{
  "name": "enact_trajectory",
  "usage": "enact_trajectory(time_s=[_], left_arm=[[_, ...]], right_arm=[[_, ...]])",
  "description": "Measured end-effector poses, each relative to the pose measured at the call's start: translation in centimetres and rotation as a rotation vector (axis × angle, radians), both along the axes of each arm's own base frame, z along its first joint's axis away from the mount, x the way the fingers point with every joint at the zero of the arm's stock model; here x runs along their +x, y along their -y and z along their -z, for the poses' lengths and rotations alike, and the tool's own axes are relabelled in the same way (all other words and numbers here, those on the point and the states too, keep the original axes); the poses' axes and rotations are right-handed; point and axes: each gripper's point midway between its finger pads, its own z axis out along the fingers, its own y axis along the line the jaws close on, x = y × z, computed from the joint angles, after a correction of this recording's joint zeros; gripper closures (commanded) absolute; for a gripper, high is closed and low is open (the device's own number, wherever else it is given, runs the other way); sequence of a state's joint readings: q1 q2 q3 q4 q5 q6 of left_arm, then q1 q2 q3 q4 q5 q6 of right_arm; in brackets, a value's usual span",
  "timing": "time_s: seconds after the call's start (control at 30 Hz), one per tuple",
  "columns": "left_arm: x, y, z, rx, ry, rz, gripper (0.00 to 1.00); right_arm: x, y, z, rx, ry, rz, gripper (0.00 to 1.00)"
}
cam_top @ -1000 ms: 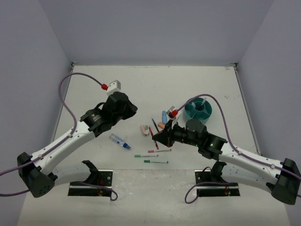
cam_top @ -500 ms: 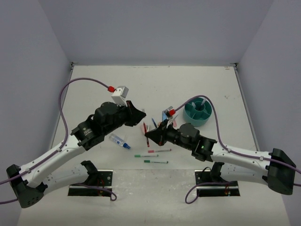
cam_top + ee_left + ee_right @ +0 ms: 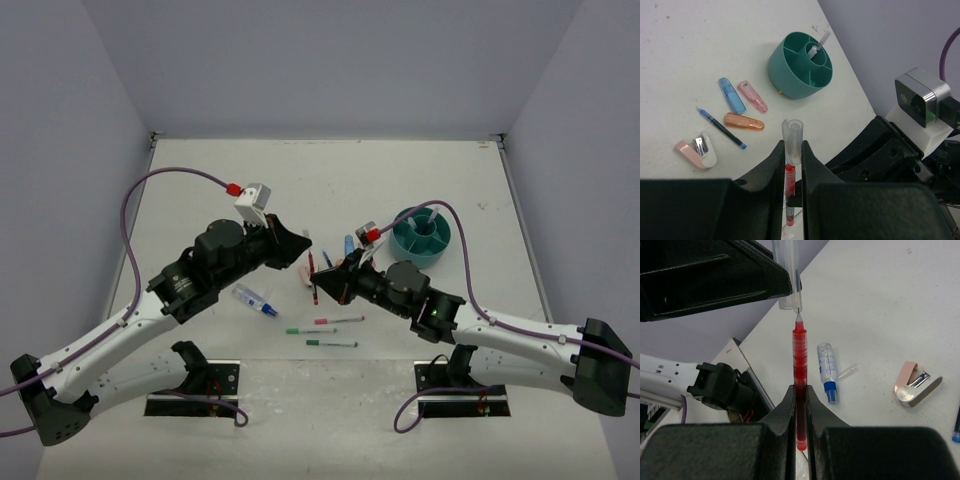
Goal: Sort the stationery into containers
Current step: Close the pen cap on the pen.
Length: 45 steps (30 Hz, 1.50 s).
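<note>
My left gripper (image 3: 792, 150) is shut on a clear pen cap (image 3: 792, 142), open end facing the right arm. My right gripper (image 3: 800, 395) is shut on a red pen (image 3: 800, 360), whose tip touches the mouth of the cap (image 3: 788, 275). Both grippers meet above the table's middle, the left gripper (image 3: 303, 250) just above the right gripper (image 3: 320, 285). The teal divided cup (image 3: 800, 65) stands to the right with a grey-white item in it. Blue (image 3: 731, 95), pink (image 3: 752, 96) and orange (image 3: 744, 121) highlighters and a blue pen (image 3: 721, 128) lie near it.
A clear blue-capped tube (image 3: 254, 299) lies left of the grippers, with a small clear cap (image 3: 847, 371) beside it. Two green pens (image 3: 332, 344) and a pink pen (image 3: 340, 320) lie in front. A pink and white stapler lies under the arms.
The left arm swung right and the right gripper moved left and up with the red pen. The pen tip now meets the cap held by the left gripper.
</note>
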<state>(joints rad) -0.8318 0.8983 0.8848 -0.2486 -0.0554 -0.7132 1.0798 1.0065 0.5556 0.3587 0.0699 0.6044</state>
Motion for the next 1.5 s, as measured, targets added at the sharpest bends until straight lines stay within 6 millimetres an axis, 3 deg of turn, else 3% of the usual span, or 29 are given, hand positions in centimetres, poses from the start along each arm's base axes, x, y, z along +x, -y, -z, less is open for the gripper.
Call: enact_trajectory(time_s=[0.53,1.5], left_arm=[[0.2,0.3,1.3,0.005,-0.005,0.004,1.0],[0.9,-0.5,1.6,0.024,-0.002,-0.052,1.0]], right_arm=[[0.2,0.3,0.5,-0.035,-0.013,0.019,1.0],[0.4,-0.3,-0.1,-0.033,-0.014,0.01,1.0]])
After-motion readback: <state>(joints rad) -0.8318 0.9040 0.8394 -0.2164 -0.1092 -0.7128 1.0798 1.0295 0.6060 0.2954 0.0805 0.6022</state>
